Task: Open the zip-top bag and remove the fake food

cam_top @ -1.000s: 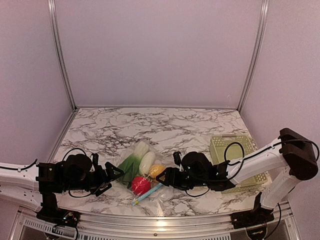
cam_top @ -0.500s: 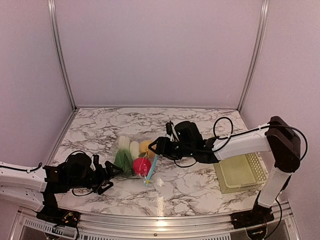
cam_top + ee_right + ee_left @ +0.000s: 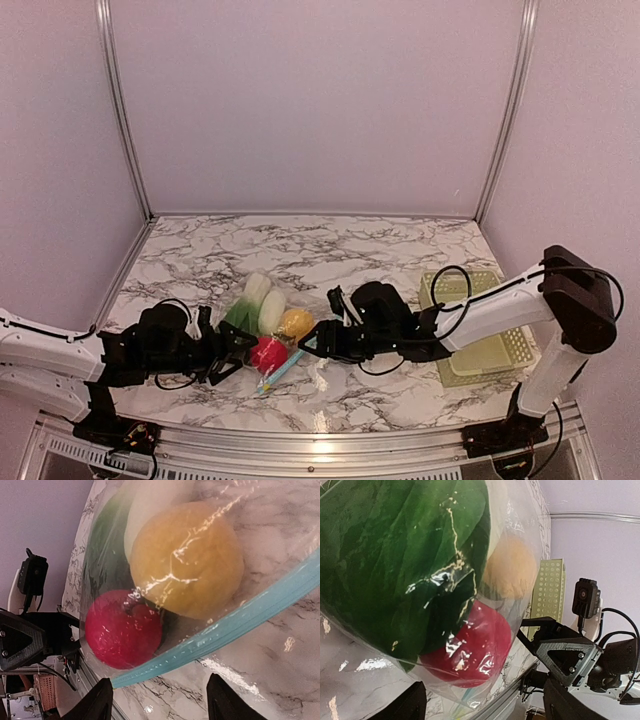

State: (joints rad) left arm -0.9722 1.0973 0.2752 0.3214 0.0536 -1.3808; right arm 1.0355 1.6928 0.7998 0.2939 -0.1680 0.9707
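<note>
**Wide jaws on both sides**

The marble table (image 3: 400,250) holds everything. A pale green basket (image 3: 490,357) sits at its right side, and the right arm (image 3: 495,308) crosses over it. The left arm (image 3: 50,352) reaches in from the other side.

The zip-top bag (image 3: 300,368) lies on the table near the front, between the two arms. The left jaws are spread wide, right up against the bag's left end. The right jaws are spread wide too, just beside its blue zipper strip (image 3: 240,625).

The fake food (image 3: 470,645) is all inside the bag: a green leafy vegetable (image 3: 395,555), a white piece (image 3: 270,310), a yellow fruit (image 3: 187,560) and a red ball (image 3: 122,630).
</note>
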